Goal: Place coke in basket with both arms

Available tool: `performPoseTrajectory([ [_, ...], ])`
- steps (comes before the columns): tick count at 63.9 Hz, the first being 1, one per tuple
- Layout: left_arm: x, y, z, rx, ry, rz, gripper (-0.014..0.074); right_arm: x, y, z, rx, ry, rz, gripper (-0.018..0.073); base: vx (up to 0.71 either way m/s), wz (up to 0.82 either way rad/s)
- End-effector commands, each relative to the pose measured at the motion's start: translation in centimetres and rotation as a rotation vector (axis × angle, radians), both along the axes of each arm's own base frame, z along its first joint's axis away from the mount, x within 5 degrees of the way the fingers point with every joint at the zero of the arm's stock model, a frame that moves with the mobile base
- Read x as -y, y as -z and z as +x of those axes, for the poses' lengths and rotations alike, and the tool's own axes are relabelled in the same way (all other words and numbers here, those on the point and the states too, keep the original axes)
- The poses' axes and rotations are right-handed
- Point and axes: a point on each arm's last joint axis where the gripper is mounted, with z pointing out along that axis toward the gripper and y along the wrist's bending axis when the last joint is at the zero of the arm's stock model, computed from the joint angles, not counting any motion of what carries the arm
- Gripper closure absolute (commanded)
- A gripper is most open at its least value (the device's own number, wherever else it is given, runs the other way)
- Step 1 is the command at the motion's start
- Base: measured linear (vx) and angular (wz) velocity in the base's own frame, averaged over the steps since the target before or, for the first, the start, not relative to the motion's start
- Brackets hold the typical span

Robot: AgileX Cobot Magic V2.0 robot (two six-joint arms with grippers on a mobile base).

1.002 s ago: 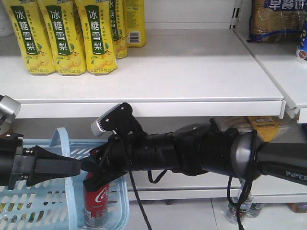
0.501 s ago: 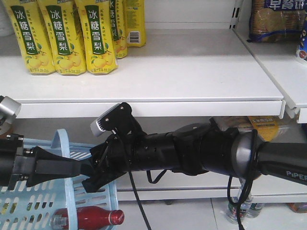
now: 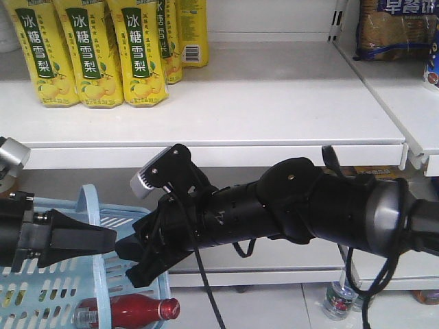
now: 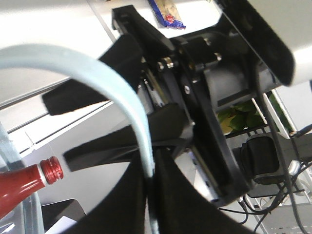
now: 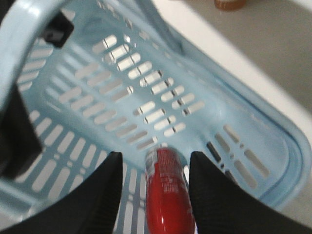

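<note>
A red coke bottle (image 3: 127, 310) lay on its side on the floor of the light blue basket (image 3: 41, 288), its cap toward the basket's right wall, seen through the slotted side in the front view. The basket hung in front of a white shelf unit, below the shelf (image 3: 274, 103) where yellow pear-drink bottles (image 3: 86, 51) stood at the left end.

The right gripper (image 5: 151, 190) hovered just above the bottle, pointing down into the basket. Its fingers (image 5: 95, 195) were spread, one on each side of the bottle, and did not appear to touch it. The bottle looked released.

The left gripper (image 4: 148, 168), seen from the left wrist camera, had its fingers pinched on the basket's thin handle (image 4: 97, 68), carrying the basket.

The placing looked essentially done. To finish well, the right arm would probably do best to lift straight up, fingers kept spread, so neither one clipped the bottle, the basket wall or the handle loop beside it. The left arm would need to hold level, since any tilt could roll the bottle.
</note>
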Motion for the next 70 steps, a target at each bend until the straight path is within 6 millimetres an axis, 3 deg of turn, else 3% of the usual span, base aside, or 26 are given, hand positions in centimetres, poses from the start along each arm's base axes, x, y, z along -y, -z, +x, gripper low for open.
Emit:
performPoseTrajectory([
  [1,0.3,-1.9,0.0,0.072,-0.011,-0.077,0.0603,0.9,-3.4,-1.0,0.016,-0.004,0.016,0.0249,0.0,0.0],
  [26,0.3,-1.9,0.0,0.072,-0.011,-0.077,0.0603,5.3,-6.5,-4.0,0.015,0.06,-0.201,0.0265,0.0,0.0],
  [55,0.3,-1.9,0.0,0.072,-0.011,-0.077,0.0603,17.2,-7.0,-8.3,0.01,0.432,-0.159,0.027,0.0,0.0],
  [70,0.3,-1.9,0.0,0.072,-0.011,-0.077,0.0603,22.1,-7.5,-10.9,-0.035,0.645,-0.299,0.0282,0.0,0.0],
])
